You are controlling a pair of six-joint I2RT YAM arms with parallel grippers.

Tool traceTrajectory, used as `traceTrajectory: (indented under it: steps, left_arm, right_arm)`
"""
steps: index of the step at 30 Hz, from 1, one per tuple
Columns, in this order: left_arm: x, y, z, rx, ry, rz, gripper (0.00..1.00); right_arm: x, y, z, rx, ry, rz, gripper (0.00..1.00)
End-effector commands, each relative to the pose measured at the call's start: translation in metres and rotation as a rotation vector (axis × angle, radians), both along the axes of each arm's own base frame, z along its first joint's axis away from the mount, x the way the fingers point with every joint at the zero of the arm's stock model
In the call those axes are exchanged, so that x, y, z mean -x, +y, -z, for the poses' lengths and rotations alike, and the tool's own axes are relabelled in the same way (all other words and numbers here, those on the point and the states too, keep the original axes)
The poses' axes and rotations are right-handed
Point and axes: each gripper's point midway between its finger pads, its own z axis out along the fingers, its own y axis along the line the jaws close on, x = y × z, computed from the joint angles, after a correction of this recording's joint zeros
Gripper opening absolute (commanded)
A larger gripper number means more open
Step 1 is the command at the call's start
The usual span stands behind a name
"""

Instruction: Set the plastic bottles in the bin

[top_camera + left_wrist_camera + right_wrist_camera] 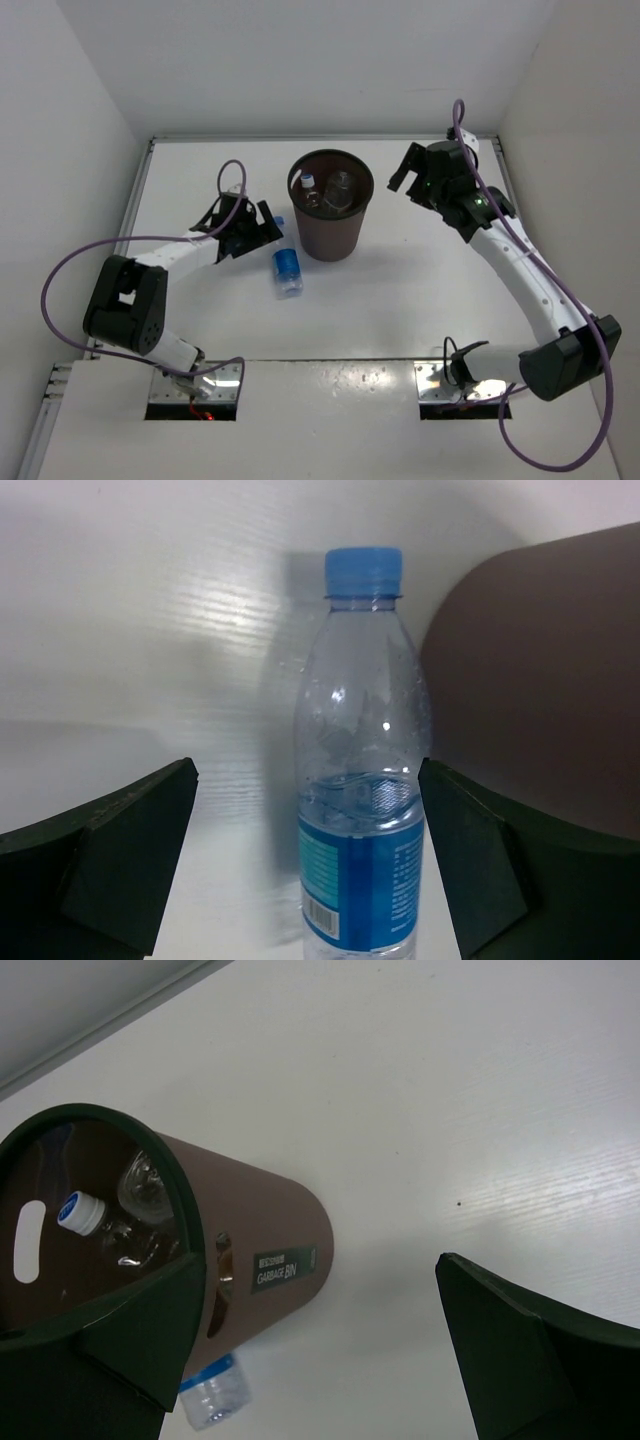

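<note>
A clear bottle with a blue cap and blue label [287, 270] lies on the table just left of the bin [331, 232]. My left gripper [258, 230] is open beside it. In the left wrist view the bottle [363, 780] lies between the two spread fingers [130, 850] without touching either, and the bin wall [540, 680] fills the right side. The dark brown bin stands upright, with a white-capped bottle [308, 186] and a plain clear bottle [341, 190] inside. My right gripper [405, 176] hangs open and empty, above the table to the right of the bin rim.
White walls close the table in at the back and on both sides. The right wrist view shows the bin [250, 1250] with its "GARBAGE BIN" label, the bottles inside [110, 1220], the lying bottle's base [215, 1395] and bare white table [450, 1110].
</note>
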Motion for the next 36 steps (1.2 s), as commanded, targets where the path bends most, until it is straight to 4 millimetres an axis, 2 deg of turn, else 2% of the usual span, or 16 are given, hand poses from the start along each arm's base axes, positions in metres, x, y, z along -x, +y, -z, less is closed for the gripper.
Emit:
traceTrajectory:
  steps: [1, 5, 10, 12, 15, 21, 23, 26, 27, 28, 32, 33, 36]
  left_arm:
    - [0.009, 0.000, 0.013, -0.025, 0.016, 0.025, 1.00]
    - [0.012, -0.005, 0.017, -0.040, 0.022, 0.045, 1.00]
    - [0.015, -0.028, 0.018, -0.040, 0.016, 0.104, 1.00]
    - [0.015, -0.033, 0.021, -0.049, 0.024, 0.126, 1.00]
    - [0.015, -0.034, 0.024, -0.038, 0.038, 0.109, 1.00]
    - [0.036, -0.023, 0.049, -0.045, 0.108, 0.061, 1.00]
    - [0.037, -0.021, 0.049, -0.041, 0.110, 0.040, 0.98]
    - [0.044, -0.019, 0.054, -0.046, 0.123, 0.040, 0.86]
    - [0.046, -0.016, 0.056, -0.063, 0.128, 0.040, 0.80]
    - [0.045, -0.014, 0.056, -0.072, 0.124, 0.032, 0.68]
    - [0.042, -0.010, 0.052, -0.088, 0.118, 0.017, 0.52]
    - [0.037, -0.010, 0.048, -0.094, 0.103, 0.007, 0.45]
    - [0.032, 0.001, 0.041, -0.140, 0.099, -0.014, 0.37]
  right_arm:
    - [-0.008, 0.002, -0.002, -0.037, -0.017, 0.001, 0.99]
    - [-0.008, -0.001, 0.003, -0.038, -0.005, 0.002, 0.99]
    - [-0.007, -0.005, 0.011, -0.042, 0.016, 0.006, 0.99]
    - [-0.006, -0.005, 0.008, -0.045, 0.007, 0.006, 0.99]
    - [-0.006, -0.007, 0.008, -0.050, 0.009, 0.008, 0.99]
    - [-0.004, -0.013, 0.010, -0.053, 0.019, 0.019, 0.99]
    - [-0.004, -0.017, 0.014, -0.050, 0.028, 0.028, 0.99]
    - [-0.003, -0.016, 0.014, -0.055, 0.030, 0.021, 0.99]
    - [-0.004, -0.019, 0.014, -0.055, 0.029, 0.030, 0.99]
    - [-0.004, -0.017, 0.014, -0.060, 0.031, 0.023, 0.99]
    - [-0.005, -0.021, 0.014, -0.060, 0.031, 0.032, 0.99]
    - [-0.004, -0.019, 0.014, -0.066, 0.033, 0.023, 0.99]
    - [-0.005, -0.022, 0.014, -0.067, 0.033, 0.032, 0.99]
